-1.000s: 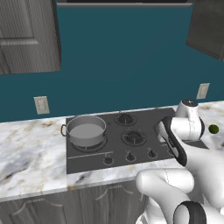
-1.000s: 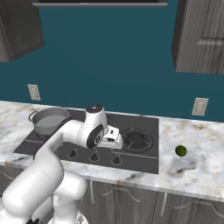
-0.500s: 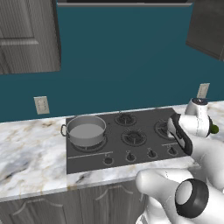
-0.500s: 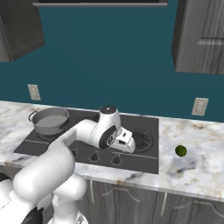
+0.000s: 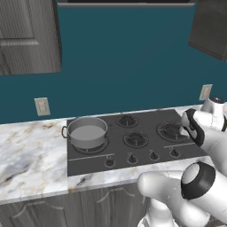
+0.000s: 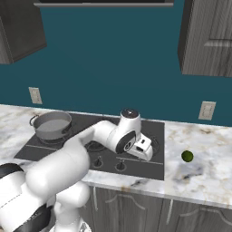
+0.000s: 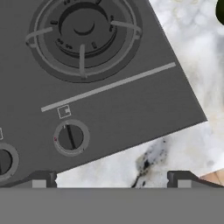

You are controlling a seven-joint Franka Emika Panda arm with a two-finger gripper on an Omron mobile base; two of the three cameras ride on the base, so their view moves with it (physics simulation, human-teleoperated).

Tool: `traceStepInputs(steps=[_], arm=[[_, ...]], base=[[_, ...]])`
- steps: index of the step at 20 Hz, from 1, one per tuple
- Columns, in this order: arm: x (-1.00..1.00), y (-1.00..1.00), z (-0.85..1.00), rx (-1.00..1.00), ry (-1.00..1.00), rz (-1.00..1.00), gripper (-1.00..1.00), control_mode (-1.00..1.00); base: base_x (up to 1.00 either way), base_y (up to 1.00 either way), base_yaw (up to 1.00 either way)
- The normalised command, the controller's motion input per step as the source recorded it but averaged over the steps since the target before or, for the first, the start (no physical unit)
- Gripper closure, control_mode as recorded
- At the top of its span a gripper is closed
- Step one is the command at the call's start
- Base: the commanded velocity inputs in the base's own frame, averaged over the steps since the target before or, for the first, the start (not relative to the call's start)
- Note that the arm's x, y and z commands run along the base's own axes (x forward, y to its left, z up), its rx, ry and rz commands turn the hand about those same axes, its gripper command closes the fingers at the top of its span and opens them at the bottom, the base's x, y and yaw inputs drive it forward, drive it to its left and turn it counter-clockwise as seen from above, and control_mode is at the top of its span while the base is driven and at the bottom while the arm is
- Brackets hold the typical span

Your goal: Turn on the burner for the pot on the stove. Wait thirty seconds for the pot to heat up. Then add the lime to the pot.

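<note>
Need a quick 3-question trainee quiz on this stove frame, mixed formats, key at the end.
1. True or false: the small dark green lime already lies inside the short grey steel pot.
2. Multiple choice: the lime rests on A) the dark grey cooktop, B) the marbled white counter to the right of the cooktop, C) the pot's rim.
3. Fill in: the gripper hangs over the cooktop's corner near a round black knob, its jaws standing ____.

Key: 1 false; 2 B; 3 open.
</note>
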Motion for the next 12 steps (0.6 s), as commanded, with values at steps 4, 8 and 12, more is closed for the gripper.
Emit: traceStepInputs(steps=[4, 8, 12], arm=[[0.18, -0.32, 0.0, 0.0, 0.0, -0.03, -1.0, -1.0], [0.33, -0.46, 0.0, 0.0, 0.03, -0.07, -1.0, -1.0], [0.25, -0.31, 0.0, 0.0, 0.01, -0.07, -1.0, -1.0]], base=[[0.0, 0.0, 0.0], [0.0, 0.0, 0.0], [0.0, 0.0, 0.0]])
